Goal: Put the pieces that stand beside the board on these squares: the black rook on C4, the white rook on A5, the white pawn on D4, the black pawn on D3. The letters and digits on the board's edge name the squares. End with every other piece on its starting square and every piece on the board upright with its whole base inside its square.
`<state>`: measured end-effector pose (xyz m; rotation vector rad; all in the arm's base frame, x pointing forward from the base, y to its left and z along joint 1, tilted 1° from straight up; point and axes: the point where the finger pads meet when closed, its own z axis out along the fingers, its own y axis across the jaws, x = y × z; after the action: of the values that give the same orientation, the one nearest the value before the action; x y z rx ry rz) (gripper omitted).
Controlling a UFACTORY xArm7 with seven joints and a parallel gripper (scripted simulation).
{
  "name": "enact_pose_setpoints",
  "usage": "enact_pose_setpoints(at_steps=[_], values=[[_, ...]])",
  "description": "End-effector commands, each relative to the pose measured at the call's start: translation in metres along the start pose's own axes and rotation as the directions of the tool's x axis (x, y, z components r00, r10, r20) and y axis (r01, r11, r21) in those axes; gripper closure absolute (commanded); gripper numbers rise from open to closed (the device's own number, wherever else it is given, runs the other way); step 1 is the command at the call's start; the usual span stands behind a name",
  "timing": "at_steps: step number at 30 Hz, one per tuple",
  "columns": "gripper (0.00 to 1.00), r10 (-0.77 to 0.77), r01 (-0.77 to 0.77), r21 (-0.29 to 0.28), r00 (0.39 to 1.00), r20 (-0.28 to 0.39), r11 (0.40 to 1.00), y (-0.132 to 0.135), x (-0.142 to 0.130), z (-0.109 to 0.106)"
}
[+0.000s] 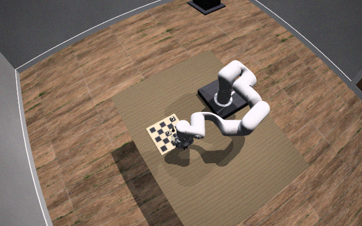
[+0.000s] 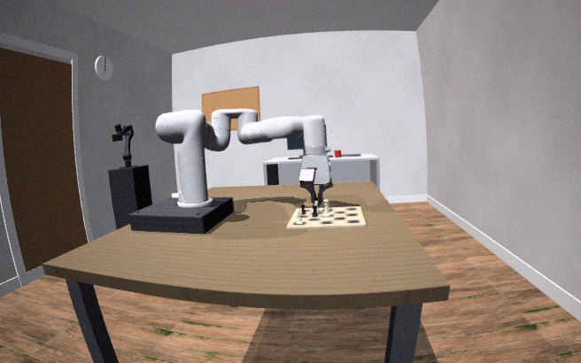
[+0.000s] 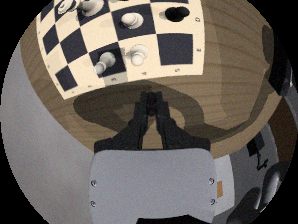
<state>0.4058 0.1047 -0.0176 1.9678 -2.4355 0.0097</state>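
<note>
When seen from the wrist, gripper [image 1: 184, 141] [image 2: 317, 203] [image 3: 151, 100] just off the numbered edge of the board [image 1: 158, 148] [image 2: 305, 227] [image 3: 198, 64], fingers closed on a small dark piece. Judge this piece to be the black pawn [image 3: 151, 106], upright as far as visible, beside the board and not yet on D3. Lift or contact with the table: not determinable.

Next outward, on row E: a white piece on E4 [image 3: 138, 52] and a white piece on E3 [image 1: 174, 142] [image 3: 106, 60], both probably on starting squares. On row D: white pawn [image 1: 175, 135] [image 3: 131, 20] on D4, placement apparently done; a black piece on D5 [image 2: 303, 210] [image 3: 177, 13], presumably a starting piece. D3, next to the white pawn: unoccupied and ready for the remaining placement.

Farther out: black rook [image 1: 173, 129] [image 2: 314, 212] [image 3: 121, 0], by position on C4, beside the tall white piece [image 1: 168, 133] [image 2: 327, 208] [image 3: 92, 7] on C3. At the far corner: white rook [image 1: 172, 118] [image 2: 299, 218], by position on A5. Exact base clearance: too small to confirm.

Status: three placements apparently complete, one left. Raise the pawn clear of the E-row heads, carry over E3 and E4, lower upright onto D3, release, and retract without brushing D4 or C3.
</note>
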Motion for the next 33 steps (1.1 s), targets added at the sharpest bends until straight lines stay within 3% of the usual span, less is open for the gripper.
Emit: enact_pose_setpoints(at_steps=[1, 8, 23, 25, 27, 29, 31, 32, 33], values=[[1.00, 0.000, 0.000, 0.013, 1.000, 0.004, 1.000, -0.003, -0.001, -0.035], [1.00, 0.000, 0.000, 0.013, 1.000, 0.004, 1.000, -0.002, -0.001, -0.082], [1.00, -0.001, 0.001, 0.013, 1.000, 0.004, 1.000, -0.003, 0.000, -0.093], [1.00, -0.026, 0.026, 0.013, 1.000, 0.004, 1.000, -0.014, 0.018, -0.094], [1.00, -0.026, 0.026, 0.013, 1.000, 0.004, 1.000, -0.014, 0.018, -0.094], [1.00, -0.074, 0.073, 0.013, 0.997, 0.003, 0.997, -0.035, 0.055, -0.097], [1.00, -0.074, 0.073, 0.013, 0.997, 0.003, 0.997, -0.035, 0.055, -0.097], [1.00, -0.096, 0.096, 0.013, 0.995, 0.003, 0.995, -0.043, 0.073, -0.098], [1.00, -0.096, 0.096, 0.013, 0.995, 0.003, 0.995, -0.043, 0.073, -0.098]])
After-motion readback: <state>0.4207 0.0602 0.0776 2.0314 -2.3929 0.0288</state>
